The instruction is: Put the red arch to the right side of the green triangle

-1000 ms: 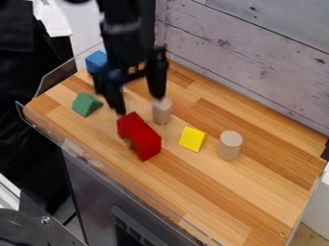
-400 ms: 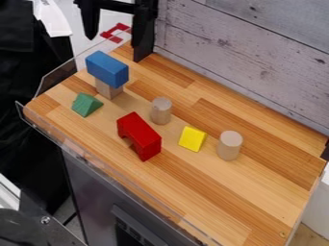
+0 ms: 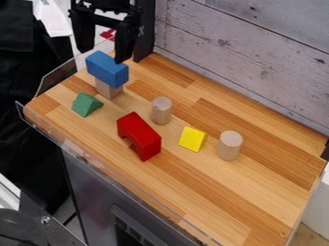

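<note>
Inside the clear walls [image 3: 51, 80] of the desk [image 3: 244, 211], the red arch [image 3: 143, 134] is placed right of the green triangular block [image 3: 83, 104]. Near the blue block [image 3: 106, 68], the gripper [image 3: 103, 55] is seen with its fingers [image 3: 126, 43] spread apart.

Arm [image 3: 114, 6] all black; jaws black too, long, narrowing at the tips; black crossbar [image 3: 108, 21]; small pale marking [image 3: 141, 30].
</note>
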Robot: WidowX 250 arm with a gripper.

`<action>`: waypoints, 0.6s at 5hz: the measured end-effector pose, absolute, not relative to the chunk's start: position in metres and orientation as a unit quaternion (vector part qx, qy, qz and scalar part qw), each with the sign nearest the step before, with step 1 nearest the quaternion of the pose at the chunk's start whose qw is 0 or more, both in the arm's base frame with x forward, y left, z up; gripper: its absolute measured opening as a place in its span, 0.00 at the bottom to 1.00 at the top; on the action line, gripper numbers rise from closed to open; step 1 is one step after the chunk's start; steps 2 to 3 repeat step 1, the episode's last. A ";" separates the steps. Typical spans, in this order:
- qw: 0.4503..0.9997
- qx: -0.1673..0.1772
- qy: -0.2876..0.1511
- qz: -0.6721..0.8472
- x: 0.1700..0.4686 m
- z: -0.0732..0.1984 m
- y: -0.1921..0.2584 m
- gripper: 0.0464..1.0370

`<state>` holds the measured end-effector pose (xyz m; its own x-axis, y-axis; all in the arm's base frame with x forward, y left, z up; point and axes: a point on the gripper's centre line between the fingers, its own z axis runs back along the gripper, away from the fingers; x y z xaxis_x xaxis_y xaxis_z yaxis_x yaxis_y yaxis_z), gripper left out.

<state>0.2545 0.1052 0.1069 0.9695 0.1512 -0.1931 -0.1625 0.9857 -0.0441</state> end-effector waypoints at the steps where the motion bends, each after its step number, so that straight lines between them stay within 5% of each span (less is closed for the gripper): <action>1: 0.993 -0.026 0.084 0.077 0.255 0.105 0.106 0.96; 3: 0.993 -0.026 0.084 0.077 0.255 0.105 0.106 0.96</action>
